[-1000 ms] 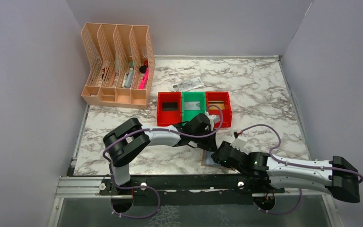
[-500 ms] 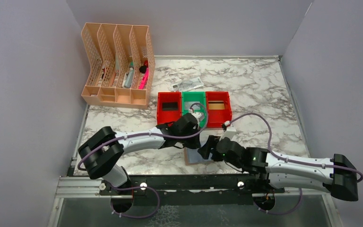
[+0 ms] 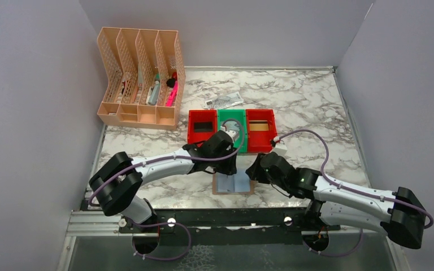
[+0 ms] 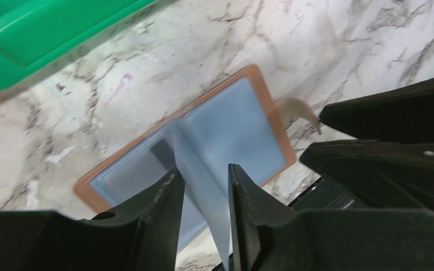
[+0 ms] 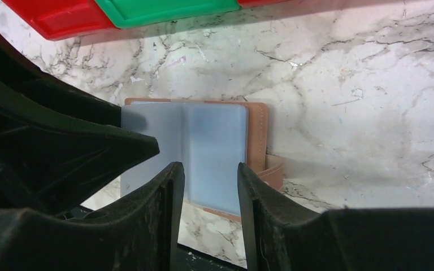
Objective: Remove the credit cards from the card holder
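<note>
The card holder [image 3: 233, 184] lies open near the table's front edge, tan rim and pale blue-grey panels up. It also shows in the left wrist view [image 4: 243, 121] and the right wrist view [image 5: 215, 144]. My left gripper [image 3: 229, 168] [image 4: 203, 169] hangs over it, open, with a raised blue-grey leaf standing between its fingers, not pinched. My right gripper [image 3: 254, 171] [image 5: 208, 166] is open and empty, just right of the holder. No credit card shows in the holder. A dark card [image 3: 204, 126] lies in the left red bin and a gold-toned card [image 3: 260, 126] in the right red bin.
Three bins stand in a row behind the arms: red [image 3: 194, 135], green [image 3: 231, 117], red [image 3: 272, 135]. A crumpled paper note [image 3: 224, 100] lies behind them. A peach file rack [image 3: 138, 79] stands at the back left. A black rail [image 3: 231, 217] runs along the front edge.
The holder has slid left from under my right gripper and now lies uncovered. My left gripper has moved left and over it. My right gripper has pulled back to its right side.
</note>
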You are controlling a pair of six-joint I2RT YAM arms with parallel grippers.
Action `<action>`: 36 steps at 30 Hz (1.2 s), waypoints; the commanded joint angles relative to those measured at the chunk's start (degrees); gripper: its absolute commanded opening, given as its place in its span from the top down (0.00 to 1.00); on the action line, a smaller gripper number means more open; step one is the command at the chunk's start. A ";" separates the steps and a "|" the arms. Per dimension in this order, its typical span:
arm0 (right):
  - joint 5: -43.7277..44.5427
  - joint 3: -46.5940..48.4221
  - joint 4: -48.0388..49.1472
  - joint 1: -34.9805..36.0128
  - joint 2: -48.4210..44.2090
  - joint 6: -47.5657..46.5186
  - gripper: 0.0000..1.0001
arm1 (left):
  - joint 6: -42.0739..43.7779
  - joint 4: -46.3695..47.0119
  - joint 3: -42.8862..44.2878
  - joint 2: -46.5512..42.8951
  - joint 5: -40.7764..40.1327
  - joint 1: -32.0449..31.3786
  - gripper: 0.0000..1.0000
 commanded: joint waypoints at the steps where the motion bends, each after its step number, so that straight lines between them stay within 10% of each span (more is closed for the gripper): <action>1: -2.75 -1.01 -1.13 -1.67 -0.18 -0.06 0.57 | -1.36 5.37 3.25 3.48 6.67 -0.10 0.60; 16: -0.70 -5.59 -3.37 -2.34 -13.72 2.84 0.58 | -7.61 15.94 0.18 14.15 8.92 -2.02 0.55; 36: -20.41 -1.33 15.21 -2.00 6.62 -8.68 0.64 | -6.78 2.40 -4.65 -8.01 -12.68 3.44 0.39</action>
